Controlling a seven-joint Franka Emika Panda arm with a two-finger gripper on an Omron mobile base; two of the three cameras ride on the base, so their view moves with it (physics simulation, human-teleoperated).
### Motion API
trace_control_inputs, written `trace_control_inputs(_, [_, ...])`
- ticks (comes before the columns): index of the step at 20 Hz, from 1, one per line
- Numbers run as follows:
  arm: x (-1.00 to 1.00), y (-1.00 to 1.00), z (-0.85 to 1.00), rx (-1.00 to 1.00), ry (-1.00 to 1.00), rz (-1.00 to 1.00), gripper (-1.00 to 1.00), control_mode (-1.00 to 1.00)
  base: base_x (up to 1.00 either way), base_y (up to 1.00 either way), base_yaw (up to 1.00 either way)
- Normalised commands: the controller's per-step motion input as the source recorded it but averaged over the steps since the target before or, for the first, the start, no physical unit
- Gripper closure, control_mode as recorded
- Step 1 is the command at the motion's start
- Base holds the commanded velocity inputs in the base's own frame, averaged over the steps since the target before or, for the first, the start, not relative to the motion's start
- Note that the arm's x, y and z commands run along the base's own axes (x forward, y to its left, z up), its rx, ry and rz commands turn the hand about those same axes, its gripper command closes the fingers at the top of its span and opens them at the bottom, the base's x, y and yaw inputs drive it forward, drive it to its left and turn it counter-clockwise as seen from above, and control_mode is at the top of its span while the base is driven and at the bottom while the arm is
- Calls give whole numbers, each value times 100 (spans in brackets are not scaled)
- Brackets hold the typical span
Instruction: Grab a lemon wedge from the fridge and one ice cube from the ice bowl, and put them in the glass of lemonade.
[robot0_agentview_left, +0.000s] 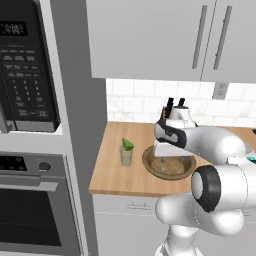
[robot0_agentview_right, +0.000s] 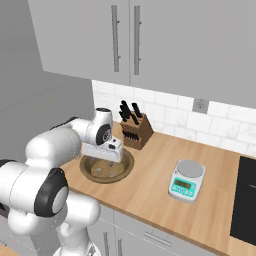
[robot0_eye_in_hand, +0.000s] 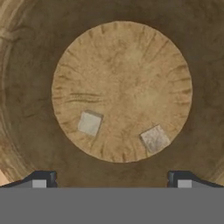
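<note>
Ice bowl (robot0_eye_in_hand: 26, 87) lies directly under the gripper (robot0_eye_in_hand: 111, 179), whose jaws stand wide apart and empty; two ice cubes sit on its floor, one (robot0_eye_in_hand: 89, 123) at seven o'clock, the other (robot0_eye_in_hand: 155, 138) at five. Neither cube lies centred between the fingertips, so a straight descent risks closing on nothing or nudging a cube away.

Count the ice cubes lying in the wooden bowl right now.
2. Both pale square ice cubes sit on the flat floor of the wide brown wooden bowl: one lower left, one lower right, apart from each other.
</note>
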Motion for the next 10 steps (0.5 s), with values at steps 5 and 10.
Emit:
trace_control_inputs(5, [-17, 2, -7, 0, -4, 2, -100, -100, 0, 0, 0])
trace_control_inputs(10, [-1, 5, -35, 0, -1, 5, -100, -100, 0, 0, 0])
